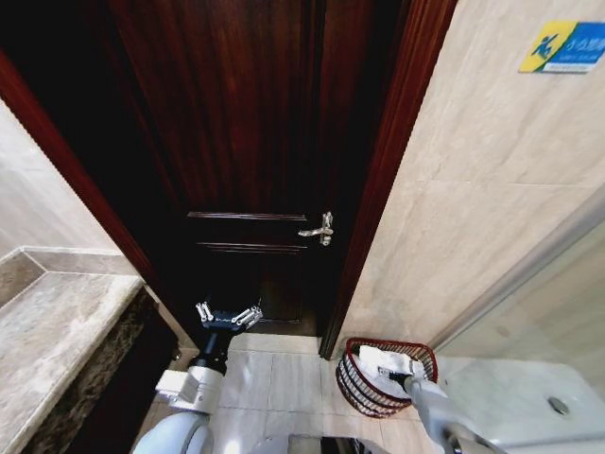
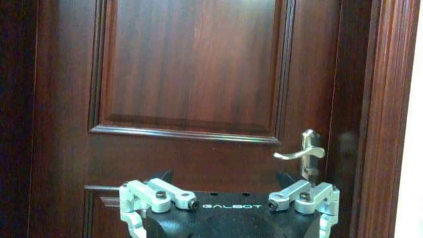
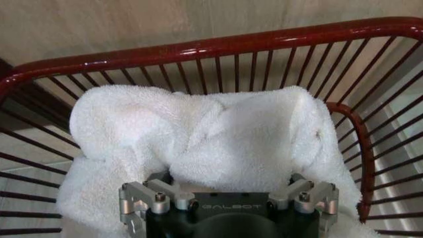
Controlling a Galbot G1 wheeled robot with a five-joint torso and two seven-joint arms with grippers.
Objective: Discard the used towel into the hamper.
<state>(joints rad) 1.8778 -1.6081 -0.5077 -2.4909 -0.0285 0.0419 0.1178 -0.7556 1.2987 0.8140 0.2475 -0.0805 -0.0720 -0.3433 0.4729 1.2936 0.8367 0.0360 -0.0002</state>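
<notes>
The hamper, a small dark red wire basket, stands on the tiled floor by the beige wall, right of the door. A white towel lies bunched inside it. In the right wrist view the towel spreads across the inside of the hamper's rim and lies beneath my right gripper. My right gripper reaches down into the hamper, its linkages spread open and its fingertips over the cloth. My left gripper hangs open in front of the door, holding nothing.
A dark wooden door with a metal lever handle stands shut ahead. A stone counter runs along the left. A glass partition and the wall close in on the right behind the hamper.
</notes>
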